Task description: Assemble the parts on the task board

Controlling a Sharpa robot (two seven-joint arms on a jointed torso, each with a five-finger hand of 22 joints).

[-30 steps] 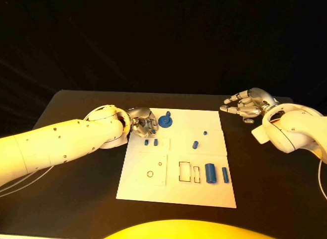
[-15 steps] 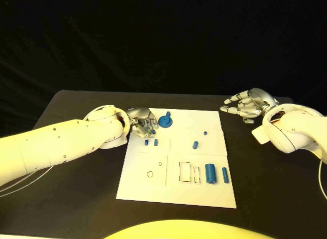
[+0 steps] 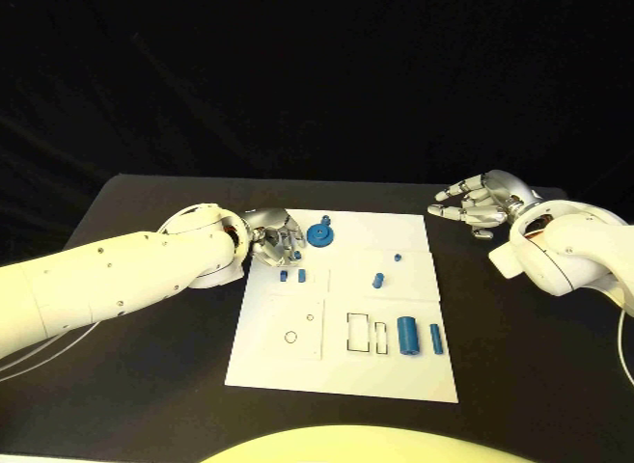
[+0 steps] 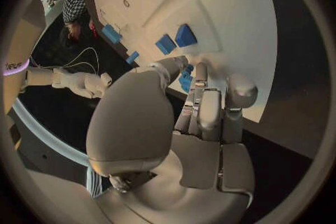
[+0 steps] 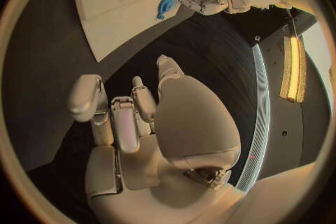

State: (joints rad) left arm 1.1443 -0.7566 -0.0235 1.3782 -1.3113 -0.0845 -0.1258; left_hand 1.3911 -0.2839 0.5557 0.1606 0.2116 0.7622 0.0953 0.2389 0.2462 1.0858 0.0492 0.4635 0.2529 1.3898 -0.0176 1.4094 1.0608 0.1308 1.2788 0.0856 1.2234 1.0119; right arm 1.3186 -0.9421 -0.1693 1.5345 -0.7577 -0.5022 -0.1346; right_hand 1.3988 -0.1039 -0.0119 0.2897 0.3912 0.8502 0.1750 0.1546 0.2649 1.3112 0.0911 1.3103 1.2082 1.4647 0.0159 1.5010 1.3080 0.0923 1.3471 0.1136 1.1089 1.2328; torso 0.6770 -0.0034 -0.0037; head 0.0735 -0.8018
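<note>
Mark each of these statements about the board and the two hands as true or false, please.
1. The right hand holds a blue part. False: it holds nothing and hovers off the task board.
2. The left hand is at a small blue part near the blue wheel-shaped part. True.
3. Two blue cylinders lie side by side near the rectangular outlines. True.
4. The left hand is over the bare table. False: it is over the board's far left corner.

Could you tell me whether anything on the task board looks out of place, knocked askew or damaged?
Nothing stands out. The task board lies flat and looks undamaged, the blue parts sit on it, the left hand is at a small blue part near the blue disc, and the right hand holds nothing beside the board.
</note>
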